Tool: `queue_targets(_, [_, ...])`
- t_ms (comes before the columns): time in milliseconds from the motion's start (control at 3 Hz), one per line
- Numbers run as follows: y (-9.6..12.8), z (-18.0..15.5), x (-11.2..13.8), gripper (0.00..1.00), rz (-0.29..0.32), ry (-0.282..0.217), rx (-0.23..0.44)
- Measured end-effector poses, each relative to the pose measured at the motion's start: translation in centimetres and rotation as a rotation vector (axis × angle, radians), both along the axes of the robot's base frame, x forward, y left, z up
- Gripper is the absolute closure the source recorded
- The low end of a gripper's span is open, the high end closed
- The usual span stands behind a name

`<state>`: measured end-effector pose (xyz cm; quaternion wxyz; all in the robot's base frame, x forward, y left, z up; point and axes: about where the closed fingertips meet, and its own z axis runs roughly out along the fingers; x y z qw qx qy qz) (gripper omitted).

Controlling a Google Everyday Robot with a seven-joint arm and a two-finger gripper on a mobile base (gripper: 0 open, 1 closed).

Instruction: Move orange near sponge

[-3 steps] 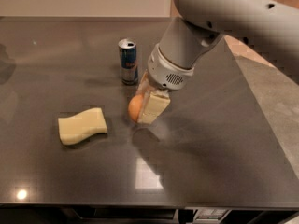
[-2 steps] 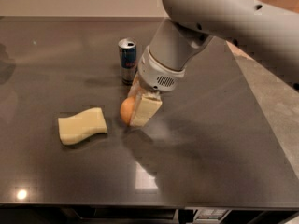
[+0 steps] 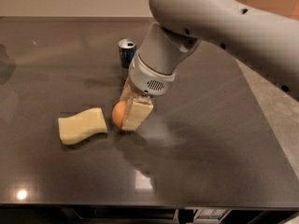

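Note:
The orange [image 3: 118, 114] is a small round orange fruit, low at the dark table, beside the cream fingers [image 3: 138, 114] of my gripper [image 3: 127, 115]. The gripper hangs from the big grey arm that comes in from the upper right. The sponge [image 3: 82, 125], a flat pale-yellow block with wavy edges, lies on the table just left of the orange, a small gap apart. Whether the orange touches the table I cannot tell.
A blue-and-silver drink can [image 3: 126, 52] stands upright behind the gripper, partly hidden by the arm. The dark table [image 3: 210, 143] ends at a front edge at the bottom and a right edge beside a pale floor.
The gripper has moved the orange to the left and toward the front, from beside the can to close by the sponge. The sponge and can have not moved.

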<state>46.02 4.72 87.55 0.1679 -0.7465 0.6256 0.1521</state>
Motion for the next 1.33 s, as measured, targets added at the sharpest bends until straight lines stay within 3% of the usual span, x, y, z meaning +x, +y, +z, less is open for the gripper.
queue_targets(667, [0.5,-1.2,0.0,0.13,0.006,0.015,-0.008])
queue_targets(1000, [0.7,-1.7,0.0,0.0,0.009,0.022,-0.013])
queue_targets(1333, [0.7,-1.6,0.0,0.0,0.009,0.022,-0.013])
